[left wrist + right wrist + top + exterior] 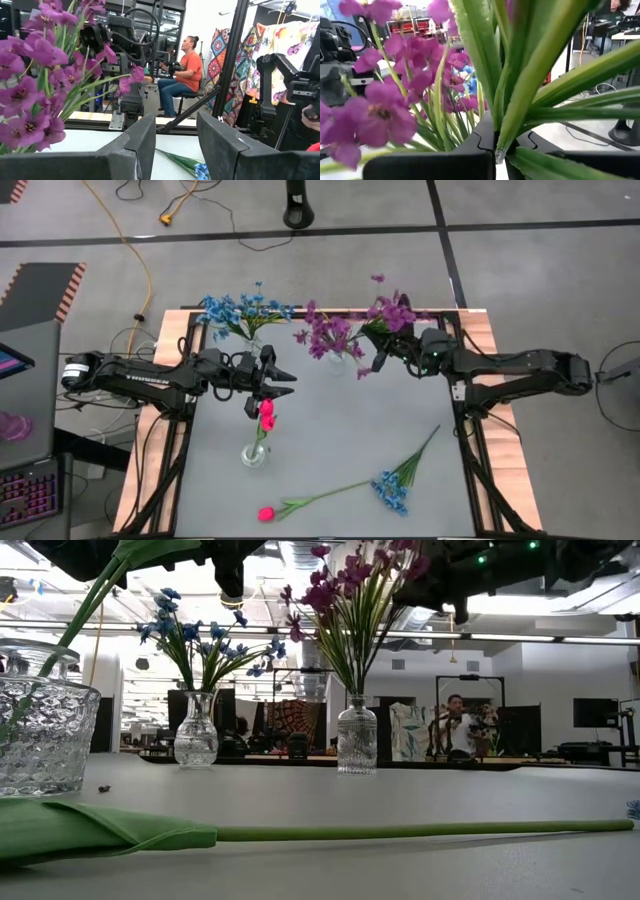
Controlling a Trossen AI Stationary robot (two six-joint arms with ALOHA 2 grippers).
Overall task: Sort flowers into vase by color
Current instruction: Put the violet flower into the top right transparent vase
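At the table's far side stand two glass vases, one with blue flowers (243, 310) and one with purple flowers (332, 338). My right gripper (380, 358) is shut on another purple flower (393, 311) just right of the purple vase. My left gripper (288, 380) hovers open, with nothing between its fingers, above a third vase (255, 453) that holds two pink-red tulips (266, 415). Another tulip (266, 513) and a blue flower (392, 491) lie flat on the table near its front edge. My right gripper pinches the purple flower's green stalk (512, 120) between its two fingers, where the long leaves branch off. The fingers come level from the table's right side and lie across the stalk. The flower is lifted clear of the table, its blooms above the fingers.
The lying tulip's long stalk (420, 831) runs across the front of the table. Black frame rails (470, 450) border the grey table top on both sides. A person sits in the room beyond the table (185, 70).
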